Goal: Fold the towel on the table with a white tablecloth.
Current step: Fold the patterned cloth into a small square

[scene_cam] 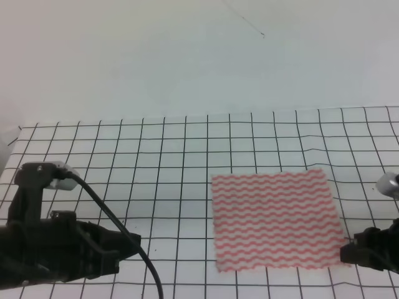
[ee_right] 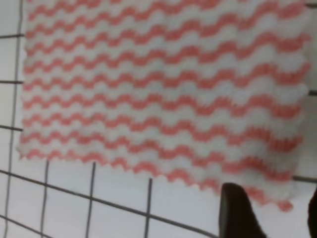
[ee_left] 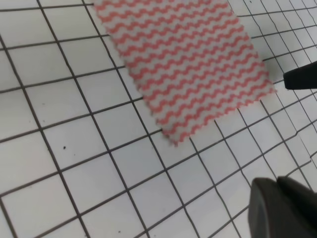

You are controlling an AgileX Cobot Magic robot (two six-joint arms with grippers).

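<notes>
The towel (scene_cam: 274,218), with red-pink and white wavy stripes, lies flat and unfolded on the right half of the table's gridded white tablecloth (scene_cam: 156,162). My right gripper (scene_cam: 345,252) is low at the towel's near right corner. In the right wrist view this gripper (ee_right: 275,218) is open, and the towel (ee_right: 158,89) has its corner between the two dark fingers (ee_right: 237,213). My left gripper (scene_cam: 132,242) hovers at the lower left, well clear of the towel. Its dark finger shows in the left wrist view, clear of the towel, with the right gripper near the towel (ee_left: 183,64).
The tablecloth (ee_left: 64,163) stretches around the towel, with a slight wrinkle behind the towel's far right corner. A black cable (scene_cam: 118,230) loops over the left arm. A plain pale wall (scene_cam: 187,56) rises behind the table.
</notes>
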